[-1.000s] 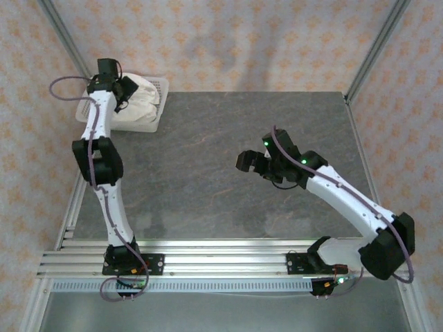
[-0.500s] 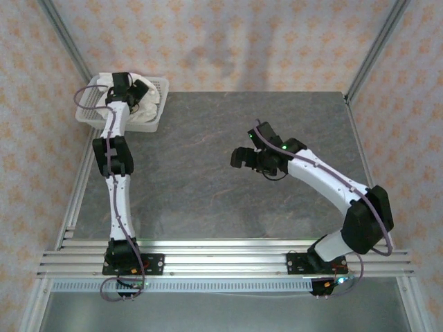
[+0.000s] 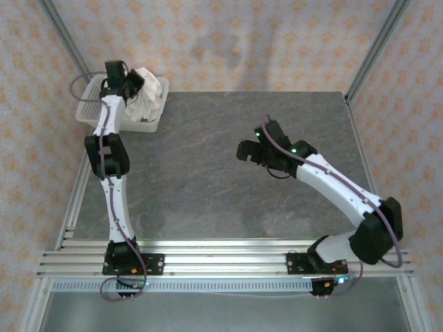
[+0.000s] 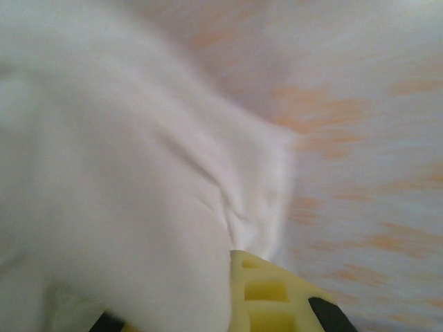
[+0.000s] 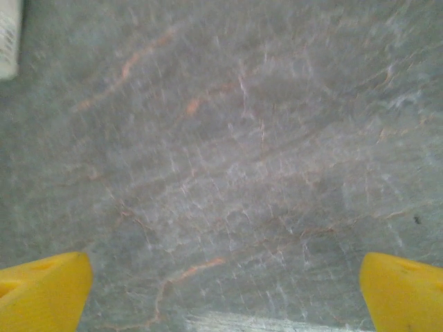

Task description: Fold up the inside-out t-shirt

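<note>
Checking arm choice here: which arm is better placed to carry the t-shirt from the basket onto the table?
Left. The left claw is at the basket, seemingly gripping the t-shirt, whose cloth drapes its fingers. The right claw hangs open over the table, apart from the shirt.

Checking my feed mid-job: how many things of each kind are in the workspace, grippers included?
t-shirt: 1
basket: 1
grippers: 2, the left gripper and the right gripper
Total: 4
</note>
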### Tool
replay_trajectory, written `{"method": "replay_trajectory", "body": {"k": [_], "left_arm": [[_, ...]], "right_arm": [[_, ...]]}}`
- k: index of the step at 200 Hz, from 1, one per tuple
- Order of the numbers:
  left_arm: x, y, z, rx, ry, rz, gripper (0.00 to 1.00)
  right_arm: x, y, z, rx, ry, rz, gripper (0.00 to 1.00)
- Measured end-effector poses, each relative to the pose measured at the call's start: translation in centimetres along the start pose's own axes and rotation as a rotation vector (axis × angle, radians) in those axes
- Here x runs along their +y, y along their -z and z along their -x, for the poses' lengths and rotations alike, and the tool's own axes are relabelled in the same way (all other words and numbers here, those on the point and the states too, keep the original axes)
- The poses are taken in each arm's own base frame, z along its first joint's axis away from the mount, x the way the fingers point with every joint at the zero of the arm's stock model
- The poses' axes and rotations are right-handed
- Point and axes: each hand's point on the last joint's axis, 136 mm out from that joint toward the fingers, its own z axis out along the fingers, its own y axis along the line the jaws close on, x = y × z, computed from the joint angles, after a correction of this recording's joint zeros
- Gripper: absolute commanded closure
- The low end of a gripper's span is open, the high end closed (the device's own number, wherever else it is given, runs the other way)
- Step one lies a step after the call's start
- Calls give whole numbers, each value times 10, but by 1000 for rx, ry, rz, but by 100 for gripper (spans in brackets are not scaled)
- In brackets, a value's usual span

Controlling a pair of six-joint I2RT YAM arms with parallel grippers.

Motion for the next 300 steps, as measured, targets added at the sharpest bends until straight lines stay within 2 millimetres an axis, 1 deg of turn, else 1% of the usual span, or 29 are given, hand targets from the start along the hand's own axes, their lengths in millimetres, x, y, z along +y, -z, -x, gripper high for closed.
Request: {"method": "replay_trajectory", "body": {"k": [16,28,32,40,51,60,68,77,85,96,108,116,130,136,139,140,143,144,151,152,160,170,201,219,241,267,281,288,300], "left_arm": [[-73,57,24,-47,-63,-90,100],[-149,123,33,-94,-136,-192,100],[-163,138,33,-105,-152,-211,100],[-221,197,27,-137,-207,-312,100],[-287,273,3,-162,-284,-461,100],[-325,331,-26,-169,-339,-583,100],[-346,376,-59,-148,-380,-678,100],[-352,409,-85,-124,-411,-744,100],[-350,429,-102,-112,-428,-780,100],[-338,427,-112,-115,-431,-764,100],[-315,395,-131,-86,-434,-694,100],[-288,360,-162,-9,-445,-616,100],[-238,306,-219,132,-469,-486,70],[-201,278,-254,227,-492,-388,60],[-197,276,-257,235,-494,-377,55],[-181,268,-269,267,-501,-339,54],[-172,263,-277,287,-509,-314,49],[-159,259,-286,316,-515,-281,47],[-138,254,-299,356,-527,-227,38],[-122,251,-307,382,-536,-184,38],[-98,252,-317,422,-564,-114,35],[-87,260,-315,427,-589,-77,33],[-116,316,-271,274,-601,-185,31],[-116,332,-271,262,-577,-226,31],[-91,323,-306,356,-535,-206,31],[-26,306,-378,572,-558,-54,28],[-1,306,-399,646,-570,11,28],[9,304,-406,675,-574,42,28],[19,299,-414,702,-569,78,26]], "right_arm": [[4,19,14,-78,-29,37,1],[6,30,21,-123,-47,60,1],[5,33,23,-135,-53,65,1],[5,38,25,-153,-63,72,1],[4,41,26,-166,-72,76,1],[3,43,27,-172,-78,78,1],[2,44,26,-173,-78,75,1],[-1,47,24,-176,-79,73,1],[-4,51,24,-184,-81,71,1],[-9,59,25,-200,-88,69,1],[-16,71,27,-227,-101,69,1],[-22,79,28,-247,-111,70,1],[-33,92,27,-277,-129,67,1],[-38,96,25,-286,-135,64,1],[-40,98,25,-291,-138,62,1],[-41,98,24,-291,-139,62,1],[-44,100,23,-294,-141,60,1],[-45,100,22,-294,-142,58,1],[-50,101,19,-295,-147,48,1],[-51,101,18,-295,-148,47,1],[-55,101,15,-295,-151,40,1],[-61,100,12,-292,-154,25,1],[-64,82,7,-249,-129,-17,1],[-63,59,3,-190,-82,-59,0],[-60,16,-6,-61,-25,-110,0],[-65,-32,-31,81,7,-143,2],[-73,-49,-44,137,11,-158,5],[-78,-58,-52,169,8,-167,10],[-81,-71,-61,213,6,-165,36]]}}
